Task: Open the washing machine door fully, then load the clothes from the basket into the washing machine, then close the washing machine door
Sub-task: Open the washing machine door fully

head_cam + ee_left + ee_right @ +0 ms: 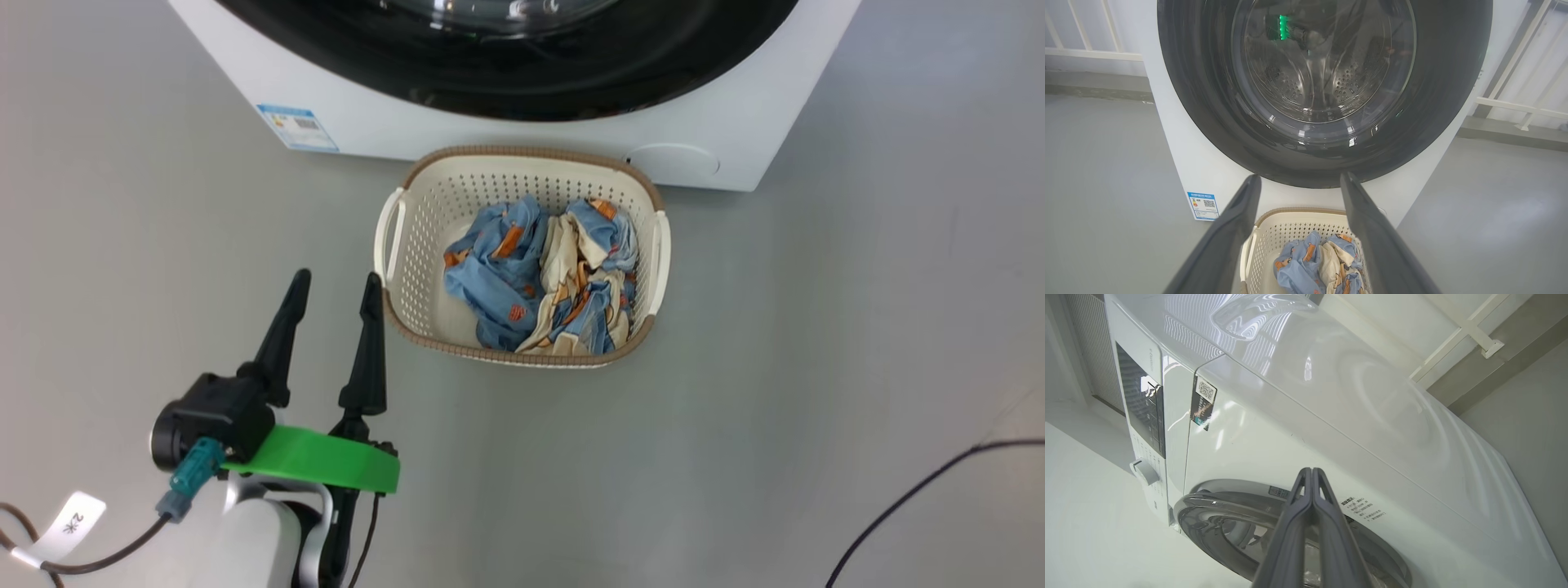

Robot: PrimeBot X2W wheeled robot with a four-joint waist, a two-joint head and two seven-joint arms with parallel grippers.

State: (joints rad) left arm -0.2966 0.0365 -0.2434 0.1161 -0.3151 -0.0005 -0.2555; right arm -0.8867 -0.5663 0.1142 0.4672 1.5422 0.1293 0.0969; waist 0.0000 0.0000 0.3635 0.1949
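1. Floor (816, 343): plain grey. It carries the machine and the basket.

2. Washing machine (392, 114): a white front-loader that stands at the top of the head view. The right wrist view shows its dark control panel (1143, 412) and a white knob (1143, 471) below the panel.

3. Door (506, 82): round and glossy black, closed flat against the machine front. The left wrist view shows the perforated steel drum through the clear window.

4. Basket (424, 245): cream with a brown rim. It stands upright on the floor just in front of the machine, below the door.

5. Clothes (539, 278): a crumpled pile of light blue and cream fabric with orange print. All of it lies inside the basket, toward the basket's right half in the head view.

6. Left tool (338, 276): fingers spread wide apart, holding nothing. It sits just left of the basket, with one fingertip close to the basket's left rim. A green bracket (326, 461) sits behind the fingers.

7. Right tool (1312, 470): fingers pressed together, nothing between them. It points at the machine front above the door. Contact with the machine cannot be determined.

8. Label (296, 126): blue, on the lower left corner of the machine front.

9. Cable (914, 490): thin and black, on the floor at lower right.
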